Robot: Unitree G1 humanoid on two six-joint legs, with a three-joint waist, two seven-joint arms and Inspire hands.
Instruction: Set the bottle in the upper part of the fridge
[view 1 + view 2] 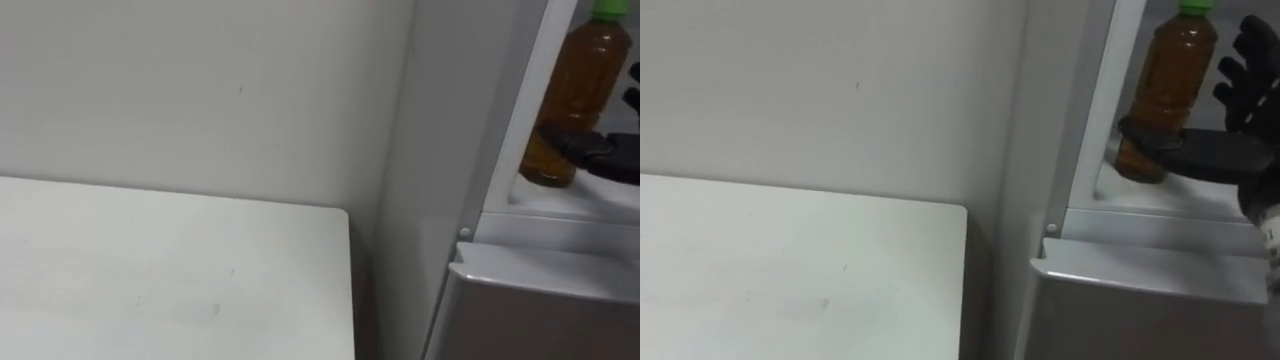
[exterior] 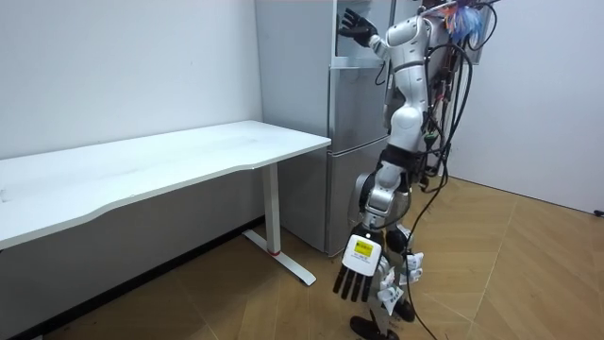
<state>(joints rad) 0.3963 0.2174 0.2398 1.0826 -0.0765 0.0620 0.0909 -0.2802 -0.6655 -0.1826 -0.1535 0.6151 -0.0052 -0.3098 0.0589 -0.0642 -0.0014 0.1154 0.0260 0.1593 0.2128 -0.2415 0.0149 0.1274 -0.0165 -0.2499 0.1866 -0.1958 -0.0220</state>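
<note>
The bottle (image 1: 1165, 90) stands inside the fridge (image 1: 1090, 130), with the right hand (image 1: 1228, 155) beside it, fingers spread and thumb across its front. Letting go seems the step in hand. Next, the hand must withdraw without tipping the bottle.

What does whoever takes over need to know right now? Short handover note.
Hands: right hand open, fingers spread beside the bottle, thumb across its lower front. The left hand is open, hanging low by the legs, idle.
Things: bottle upright on the upper fridge shelf.
Done: bottle looks placed inside.
Left: draw the right hand out without tipping the bottle.
</note>
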